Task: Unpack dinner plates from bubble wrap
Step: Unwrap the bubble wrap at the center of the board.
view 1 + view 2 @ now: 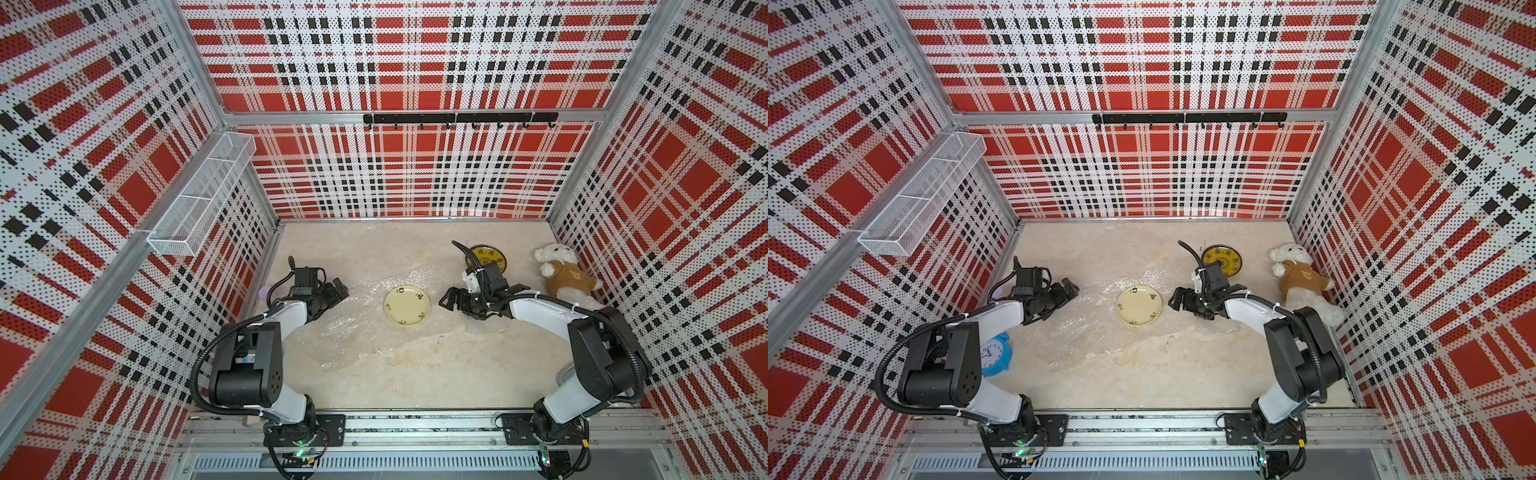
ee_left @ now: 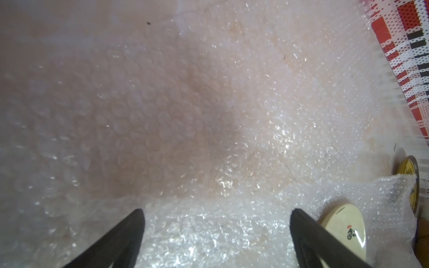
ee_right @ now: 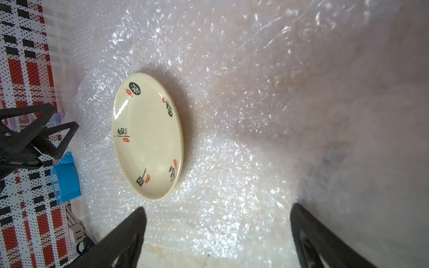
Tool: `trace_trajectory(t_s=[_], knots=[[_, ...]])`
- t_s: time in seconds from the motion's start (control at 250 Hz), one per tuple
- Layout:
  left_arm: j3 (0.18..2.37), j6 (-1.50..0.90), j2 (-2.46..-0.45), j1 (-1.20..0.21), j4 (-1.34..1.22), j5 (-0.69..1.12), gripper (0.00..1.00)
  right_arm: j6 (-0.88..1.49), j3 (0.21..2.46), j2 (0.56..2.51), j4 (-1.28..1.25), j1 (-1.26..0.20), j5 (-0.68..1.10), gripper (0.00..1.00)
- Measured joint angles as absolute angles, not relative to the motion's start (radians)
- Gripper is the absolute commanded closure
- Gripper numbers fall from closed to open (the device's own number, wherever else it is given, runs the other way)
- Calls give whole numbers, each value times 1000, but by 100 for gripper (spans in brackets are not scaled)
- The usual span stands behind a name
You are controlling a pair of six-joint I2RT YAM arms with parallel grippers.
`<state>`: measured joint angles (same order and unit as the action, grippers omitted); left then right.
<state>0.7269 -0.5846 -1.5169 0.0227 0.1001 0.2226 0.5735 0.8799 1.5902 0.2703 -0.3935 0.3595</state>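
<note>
I see black Chinese letters and little red stamps on the cream plate (image 3: 148, 137), but cannot read them.

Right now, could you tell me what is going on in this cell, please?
The robot is unpacking plates. A cream plate lies uncovered on the spread-out bubble wrap in the middle. The left gripper and right gripper sit either side of it, both open and holding nothing. A dark-rimmed yellow plate lies farther back, near a teddy bear.
</note>
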Motion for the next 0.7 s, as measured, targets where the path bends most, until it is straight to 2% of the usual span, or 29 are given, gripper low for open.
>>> trace_trajectory(t_s=[0.196,0.376,0.536,0.7], knots=[[745,-587,-1350,-19,187,190,1,590,899,1562,280,-403,378,4],[796,-595,-1225,-175,211,140,1,619,956,1591,224,-446,423,13],[802,-603,-1243,-290,210,112,0,666,994,1697,128,-490,443,14],[809,-610,-1322,-346,209,98,1,699,997,1782,87,-517,440,15]])
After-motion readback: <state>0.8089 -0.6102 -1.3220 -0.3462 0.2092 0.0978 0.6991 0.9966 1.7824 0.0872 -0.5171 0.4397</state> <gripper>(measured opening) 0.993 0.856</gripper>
